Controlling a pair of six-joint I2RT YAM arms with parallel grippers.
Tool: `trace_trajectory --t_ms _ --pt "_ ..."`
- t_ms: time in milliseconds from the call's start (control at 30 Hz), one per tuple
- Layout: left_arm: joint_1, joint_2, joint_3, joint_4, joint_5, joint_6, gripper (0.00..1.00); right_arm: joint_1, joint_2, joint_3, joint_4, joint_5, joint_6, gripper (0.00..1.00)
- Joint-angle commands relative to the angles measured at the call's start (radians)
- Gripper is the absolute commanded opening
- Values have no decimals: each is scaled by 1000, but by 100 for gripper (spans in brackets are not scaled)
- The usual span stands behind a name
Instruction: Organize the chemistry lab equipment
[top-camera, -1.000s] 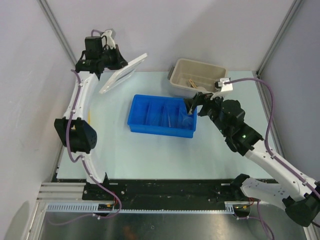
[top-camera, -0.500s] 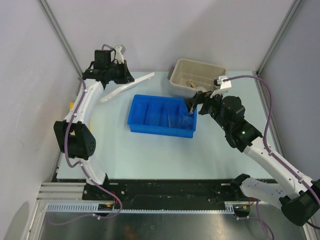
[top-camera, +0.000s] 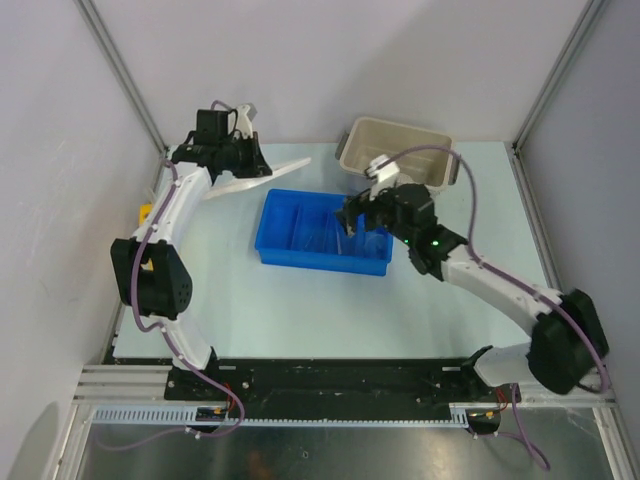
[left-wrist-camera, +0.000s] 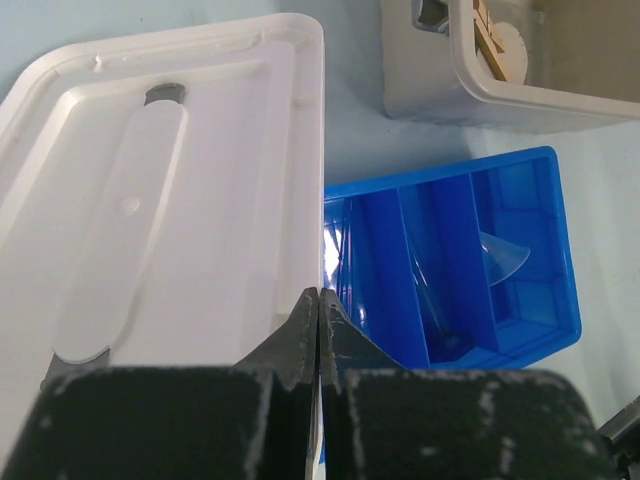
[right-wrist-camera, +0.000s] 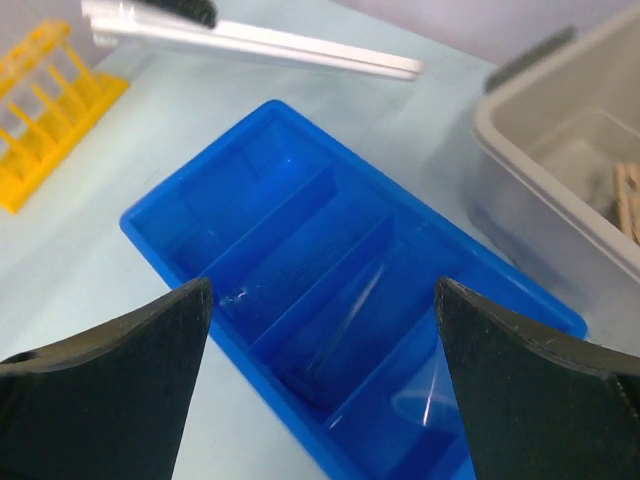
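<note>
My left gripper (top-camera: 238, 152) is shut on the edge of the beige tub's white lid (top-camera: 262, 175) and holds it steeply tilted at the back left; in the left wrist view the fingertips (left-wrist-camera: 318, 300) pinch the lid's (left-wrist-camera: 170, 200) rim. My right gripper (top-camera: 352, 222) hovers open and empty over the blue divided tray (top-camera: 300, 255); its jaws (right-wrist-camera: 322, 290) stand wide apart above it. A clear glass tube (right-wrist-camera: 352, 300) and a clear glass cone (right-wrist-camera: 432, 398) lie in the tray's compartments. A tan wooden stick (right-wrist-camera: 628, 200) and a white disc (left-wrist-camera: 515, 50) lie in the beige tub (top-camera: 362, 135).
A yellow rack (top-camera: 147, 212) stands at the table's left edge, and it also shows in the right wrist view (right-wrist-camera: 45, 100). The tub sits right behind the tray's right end. Enclosure walls and posts ring the table.
My left arm has lowered and tilted the lid, shifting it right toward the tray. My right arm has swung left from beside the tub to above the blue tray.
</note>
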Motion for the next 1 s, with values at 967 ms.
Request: trace_trajectory --t_ms 967 --pt "-14 -85 -89 30 34 21 0 16 990 671 551 -543 -973 87"
